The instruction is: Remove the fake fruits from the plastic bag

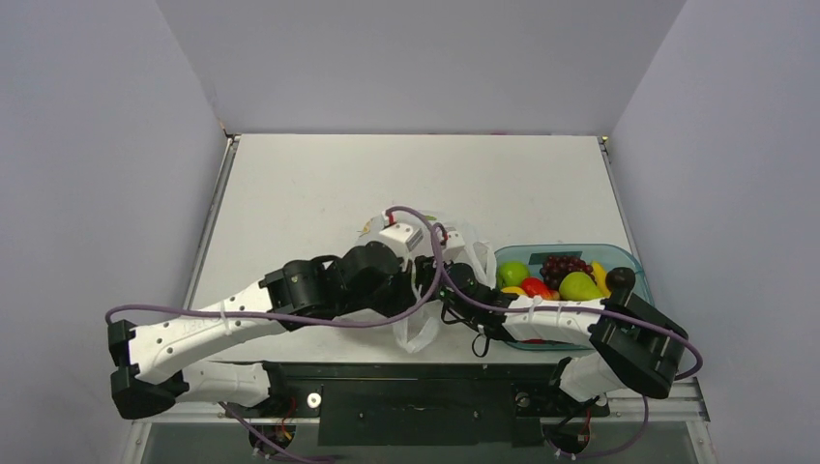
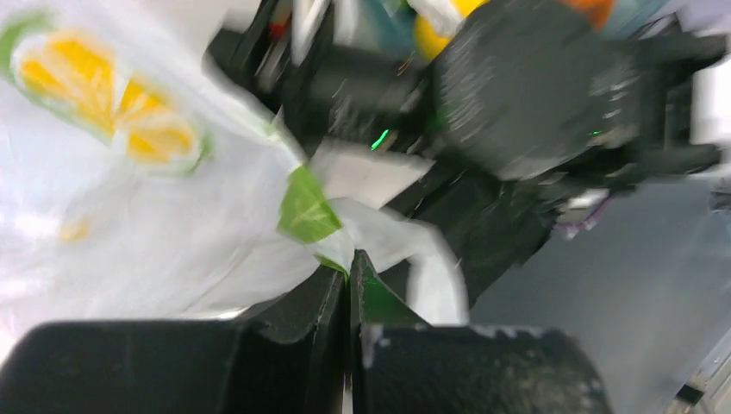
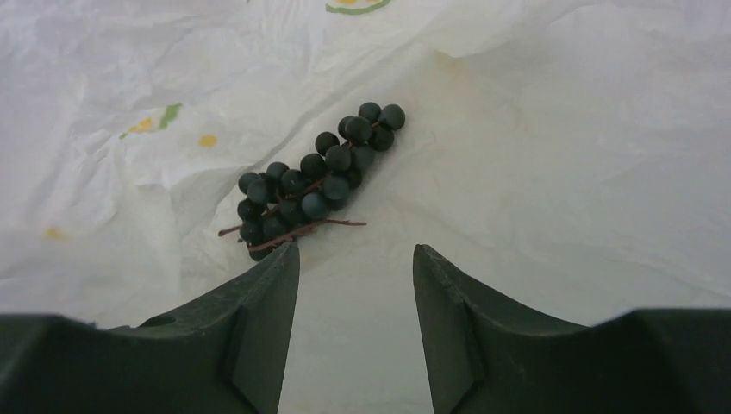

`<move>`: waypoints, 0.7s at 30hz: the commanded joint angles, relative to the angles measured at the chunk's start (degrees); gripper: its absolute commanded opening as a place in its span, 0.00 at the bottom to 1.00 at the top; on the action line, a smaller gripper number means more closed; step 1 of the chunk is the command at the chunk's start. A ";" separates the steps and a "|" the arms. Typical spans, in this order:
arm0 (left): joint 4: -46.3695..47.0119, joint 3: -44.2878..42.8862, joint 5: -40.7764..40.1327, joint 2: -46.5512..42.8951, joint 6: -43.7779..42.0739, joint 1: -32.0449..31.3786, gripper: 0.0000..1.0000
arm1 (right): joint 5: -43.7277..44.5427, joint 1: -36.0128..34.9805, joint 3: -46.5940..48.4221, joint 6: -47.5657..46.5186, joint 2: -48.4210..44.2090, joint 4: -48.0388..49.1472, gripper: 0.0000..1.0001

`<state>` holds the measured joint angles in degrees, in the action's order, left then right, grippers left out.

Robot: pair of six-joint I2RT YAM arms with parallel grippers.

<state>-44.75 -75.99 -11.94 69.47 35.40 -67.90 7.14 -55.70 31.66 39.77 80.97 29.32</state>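
Left wrist view: the left gripper (image 2: 349, 263) has its fingers pressed together on a fold of the plastic bag (image 2: 129, 207), pinching the thin white film where a green leaf is printed. A yellow lemon-slice print shows at the upper left. Just beyond the pinch, the black body of the right arm (image 2: 534, 95) fills the upper right, blurred, crowding that side.

Right wrist view: the right gripper (image 3: 355, 259) is partly open, holding nothing. White crinkled bag film fills this whole view. A bunch of dark grapes (image 3: 315, 185) lies on the film, slanting up to the right, and its lower end is just beside the tip of the left-hand finger. The film to the right of the bunch is bare.

Top view: the bag sits midway along the near edge of the table (image 1: 387, 184), with both arms meeting at it. A teal tray (image 1: 580, 247) lies against the right edge toward the near right corner, holding a green apple (image 1: 512, 273), purple grapes (image 1: 564, 266) and other fruit. Open white surface runs from the bag to the far edge and the left edge.
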 commanded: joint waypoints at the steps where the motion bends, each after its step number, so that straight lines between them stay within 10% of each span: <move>1: -6.11 16.80 -2.62 -11.31 11.26 -0.48 0.00 | -2.66 -0.08 -0.83 -4.42 -2.76 2.30 0.51; 12: -8.63 36.22 -0.28 -44.93 28.84 -0.66 0.01 | -6.23 -4.56 6.90 -6.64 7.26 5.16 0.79; 16: -3.19 34.11 2.47 -46.73 25.21 -0.59 0.39 | -6.08 -4.27 8.85 -4.96 10.59 6.52 0.77; 21: -14.26 19.15 -4.01 -41.65 19.31 -0.64 0.55 | -8.07 -1.97 6.95 -4.36 10.99 8.00 0.76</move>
<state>-54.96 -43.59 -11.49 24.38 59.29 -68.27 0.86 -59.53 38.61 34.54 92.09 32.01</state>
